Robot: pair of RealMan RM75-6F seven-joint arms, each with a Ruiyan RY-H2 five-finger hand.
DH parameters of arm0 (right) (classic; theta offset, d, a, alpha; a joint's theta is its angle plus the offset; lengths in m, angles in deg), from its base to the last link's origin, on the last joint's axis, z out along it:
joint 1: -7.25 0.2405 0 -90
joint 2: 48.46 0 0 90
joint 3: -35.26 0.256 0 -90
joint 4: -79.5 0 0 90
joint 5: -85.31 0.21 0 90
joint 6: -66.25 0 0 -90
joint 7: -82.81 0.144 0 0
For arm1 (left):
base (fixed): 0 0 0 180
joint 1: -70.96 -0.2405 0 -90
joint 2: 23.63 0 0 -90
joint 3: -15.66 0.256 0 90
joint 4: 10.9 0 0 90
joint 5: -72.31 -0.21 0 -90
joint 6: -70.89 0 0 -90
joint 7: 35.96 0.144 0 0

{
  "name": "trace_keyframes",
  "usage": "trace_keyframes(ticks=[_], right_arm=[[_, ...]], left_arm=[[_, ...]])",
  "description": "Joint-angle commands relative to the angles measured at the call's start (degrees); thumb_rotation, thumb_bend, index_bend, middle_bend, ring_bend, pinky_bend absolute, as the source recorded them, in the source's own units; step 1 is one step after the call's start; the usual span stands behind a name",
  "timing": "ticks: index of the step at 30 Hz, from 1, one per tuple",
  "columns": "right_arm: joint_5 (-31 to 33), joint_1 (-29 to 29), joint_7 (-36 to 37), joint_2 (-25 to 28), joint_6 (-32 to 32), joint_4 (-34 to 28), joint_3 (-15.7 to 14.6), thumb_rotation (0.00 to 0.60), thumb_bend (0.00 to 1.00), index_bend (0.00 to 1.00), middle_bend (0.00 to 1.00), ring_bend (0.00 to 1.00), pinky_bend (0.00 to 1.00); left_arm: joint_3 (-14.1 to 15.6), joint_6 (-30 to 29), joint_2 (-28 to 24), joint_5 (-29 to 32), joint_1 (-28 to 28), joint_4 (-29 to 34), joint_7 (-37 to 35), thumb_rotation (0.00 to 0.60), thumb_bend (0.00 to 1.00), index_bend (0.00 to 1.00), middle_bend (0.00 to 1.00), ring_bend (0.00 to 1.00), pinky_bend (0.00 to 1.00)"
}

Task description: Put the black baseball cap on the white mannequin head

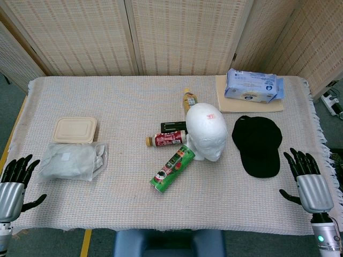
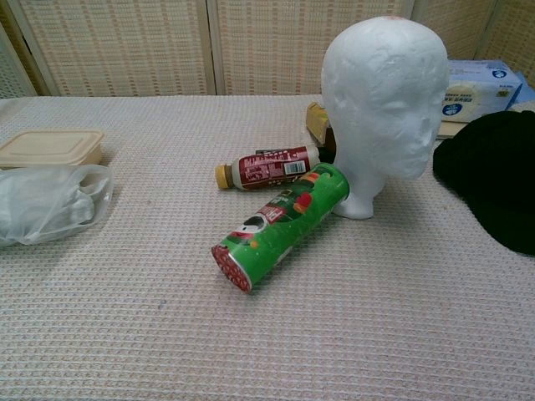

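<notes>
The white mannequin head (image 1: 207, 131) (image 2: 386, 96) stands upright near the table's middle, bare on top. To its right the black baseball cap (image 1: 258, 143) (image 2: 496, 171) lies flat on the cloth, a short gap away from the head. My right hand (image 1: 306, 179) hovers at the front right corner, fingers spread and holding nothing, a little right of and nearer than the cap. At the front left edge my left hand (image 1: 15, 182) is also spread with nothing in it. Neither hand shows in the chest view.
A green snack tube (image 1: 172, 167) (image 2: 280, 225) lies against the head's base, with a red-labelled bottle (image 1: 166, 140) (image 2: 266, 167) behind it. A tissue pack (image 1: 252, 84) sits at the back right. A beige lunch box (image 1: 75, 130) and a clear plastic bag (image 1: 72, 160) lie left.
</notes>
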Motion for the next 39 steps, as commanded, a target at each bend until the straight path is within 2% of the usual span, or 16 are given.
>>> trace_keyframes(ticks=[1, 5, 6, 9, 11, 12, 13, 15, 16, 19, 22, 24, 30, 33, 39], right_arm=[[0.1, 0.0, -0.3, 0.0, 0.1, 0.1, 0.0, 0.600, 0.02, 0.00, 0.00, 0.00, 0.00], [0.6, 0.5, -1.3, -0.9, 0.7, 1.7, 0.4, 0.600, 0.02, 0.00, 0.00, 0.00, 0.00], [0.4, 0.8, -1.2, -1.6, 0.5, 3.1, 0.7, 0.600, 0.02, 0.00, 0.00, 0.00, 0.03], [-0.4, 1.6, -0.3, -4.2, 0.0, 9.7, 1.3, 0.600, 0.02, 0.00, 0.11, 0.11, 0.38], [-1.4, 2.0, 0.6, -5.6, -0.5, 14.4, 1.2, 0.600, 0.02, 0.00, 0.31, 0.34, 0.66], [-1.8, 2.0, 1.1, -6.3, -0.9, 15.9, 1.3, 0.600, 0.02, 0.00, 0.40, 0.45, 0.74], [-2.2, 2.1, 1.5, -7.0, -1.2, 18.1, 1.1, 0.600, 0.02, 0.00, 0.56, 0.62, 0.87], [-2.8, 2.3, 2.2, -8.3, -1.6, 21.0, 1.0, 0.600, 0.02, 0.00, 0.75, 0.81, 0.97], [-3.0, 2.4, 2.4, -9.0, -1.6, 22.6, 0.8, 0.600, 0.02, 0.00, 0.84, 0.89, 1.00], [-3.2, 2.5, 2.8, -9.8, -1.8, 24.2, 0.7, 0.600, 0.02, 0.01, 0.93, 0.96, 1.00], [-3.5, 2.6, 5.3, -13.3, -2.4, 30.1, 0.6, 0.600, 0.02, 0.12, 1.00, 1.00, 1.00], [-2.9, 3.1, 9.6, -17.7, 0.6, 38.1, -0.5, 0.600, 0.02, 0.20, 1.00, 1.00, 1.00], [-3.7, 3.5, 18.1, -27.7, 1.4, 57.8, -2.0, 0.600, 0.03, 0.36, 1.00, 1.00, 1.00], [-3.9, 3.6, 21.2, -31.9, 1.3, 65.6, -2.4, 0.600, 0.04, 0.41, 1.00, 1.00, 1.00], [-4.0, 4.2, 25.5, -37.1, 1.9, 74.8, -3.0, 0.600, 0.06, 0.45, 1.00, 1.00, 1.00]], left_arm=[[0.0, 0.2, 0.2, 0.0, 0.1, -0.1, 0.1, 0.600, 0.17, 0.14, 0.06, 0.00, 0.09], [0.1, 0.7, 0.4, 0.0, 0.3, 0.1, -0.4, 0.600, 0.17, 0.14, 0.06, 0.00, 0.09], [0.2, 0.7, 0.3, 0.0, 0.3, 0.2, -0.5, 0.600, 0.17, 0.14, 0.06, 0.00, 0.09], [0.0, 0.5, 0.1, 0.1, 0.3, 0.8, -1.2, 0.600, 0.17, 0.14, 0.06, 0.00, 0.09], [-0.3, 0.6, 0.2, 0.3, 0.5, 0.8, -2.0, 0.600, 0.17, 0.14, 0.06, 0.00, 0.09], [-0.5, 0.8, 0.3, 0.5, 0.6, 0.7, -2.2, 0.600, 0.17, 0.14, 0.06, 0.00, 0.09], [-0.5, 1.2, 0.5, 0.9, 0.8, 0.6, -2.5, 0.600, 0.17, 0.14, 0.06, 0.00, 0.09], [-0.6, 1.9, 0.6, 1.4, 1.0, 0.3, -2.6, 0.600, 0.17, 0.14, 0.06, 0.00, 0.09], [-0.5, 2.2, 0.5, 1.6, 1.0, 0.2, -2.6, 0.600, 0.17, 0.13, 0.06, 0.00, 0.09], [-0.5, 2.4, 0.4, 1.7, 1.0, 0.3, -2.7, 0.600, 0.17, 0.13, 0.06, 0.00, 0.09], [-0.3, 2.1, 0.1, 1.5, 0.9, 0.6, -2.8, 0.600, 0.17, 0.13, 0.06, 0.00, 0.09], [0.2, 2.0, -0.6, 0.6, 0.8, 1.8, -3.7, 0.600, 0.17, 0.14, 0.06, 0.00, 0.09], [0.5, 1.9, -0.7, 0.3, 0.7, 1.7, -3.0, 0.600, 0.15, 0.18, 0.06, 0.00, 0.09], [0.3, 2.0, -0.8, 0.8, 0.6, 1.7, -2.9, 0.600, 0.15, 0.18, 0.06, 0.00, 0.09], [-0.2, 1.9, -0.9, 1.6, 0.5, 1.9, -2.7, 0.600, 0.15, 0.16, 0.06, 0.00, 0.09]])
